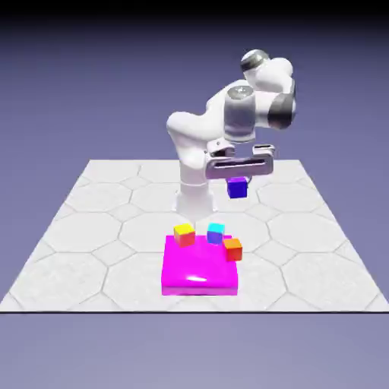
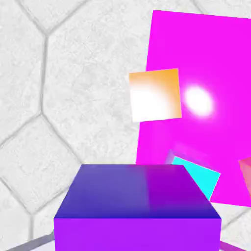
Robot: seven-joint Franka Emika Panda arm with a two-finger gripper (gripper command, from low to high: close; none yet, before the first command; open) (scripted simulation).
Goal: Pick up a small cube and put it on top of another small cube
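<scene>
My gripper (image 1: 238, 182) hangs in the air behind the magenta slab, shut on the small cube (image 1: 238, 188), which has violet and deep blue faces. In the hand view this small cube (image 2: 137, 206) fills the bottom between the jaws and hides most of the fingers. On the magenta slab (image 1: 199, 273) below sit three other cubes: a cyan-topped one (image 1: 216, 232), an orange one (image 1: 232, 248) and a yellow-topped one (image 1: 184, 234). The hand view shows the cyan-topped cube (image 2: 197, 180) just beyond the held cube and the orange cube (image 2: 155, 94) at the slab's edge.
The magenta slab (image 2: 215, 63) lies on the white hex-patterned table (image 1: 91, 228). A reddish cube face (image 2: 245, 176) shows at the hand view's right edge. The robot's base (image 1: 194, 199) stands behind the slab.
</scene>
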